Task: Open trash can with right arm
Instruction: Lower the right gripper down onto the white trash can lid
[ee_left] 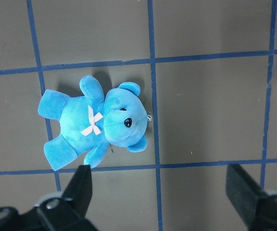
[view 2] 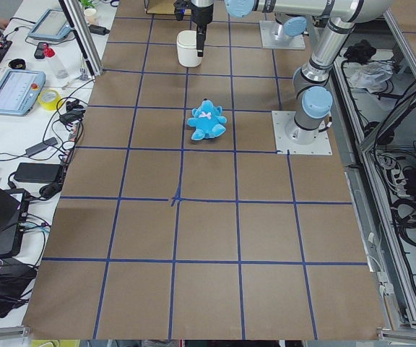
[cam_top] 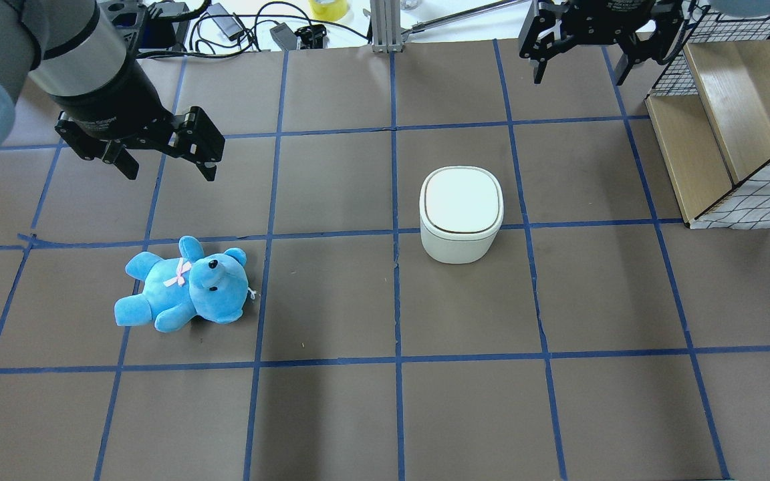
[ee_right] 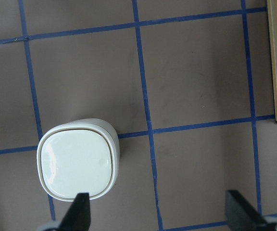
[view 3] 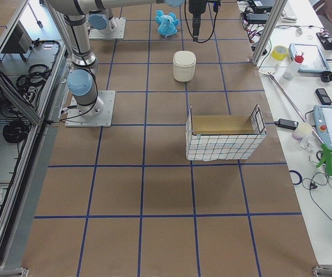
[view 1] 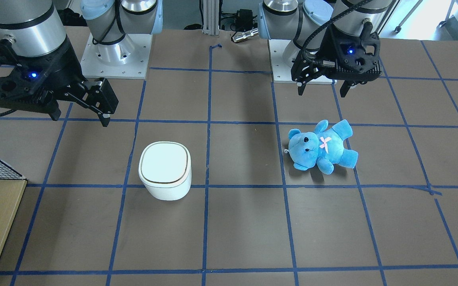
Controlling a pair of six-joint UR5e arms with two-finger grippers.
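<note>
**Front-facing view.** The trash can (view 1: 165, 171) stands upright on the surface (view 1: 245, 230) with its lid (view 1: 164, 162) flat and closed. It is in the half that the right arm (view 1: 22, 28) serves. The right pincer (view 1: 80, 118) hangs above the surface and well apart from the can, spread and empty. The left pincer (view 1: 322, 92), also spread and empty, hangs near the blue bear (view 1: 320, 145), which lies on its back.

**Overhead view.** The can sits between the bear and a wire-sided wooden crate (cam_top: 726, 133), touching neither. The right pincer hangs farther out from the robot than the can.

**Left side view.** The can is at the far end, and the bear is nearer and well apart from it.

**Right side view.** The can stands between the crate and the bear.

**Left wrist view.** The bear lies below the spread fingers. This pincer is probably held clear because the task is not its own.

**Right wrist view.** The lid is seen from above with its dark seam unbroken. It lies off toward one finger (ee_right: 78, 214), not centred between the two. The height and spread suit an approach, but the pincer would likely need to shift over the lid first.
</note>
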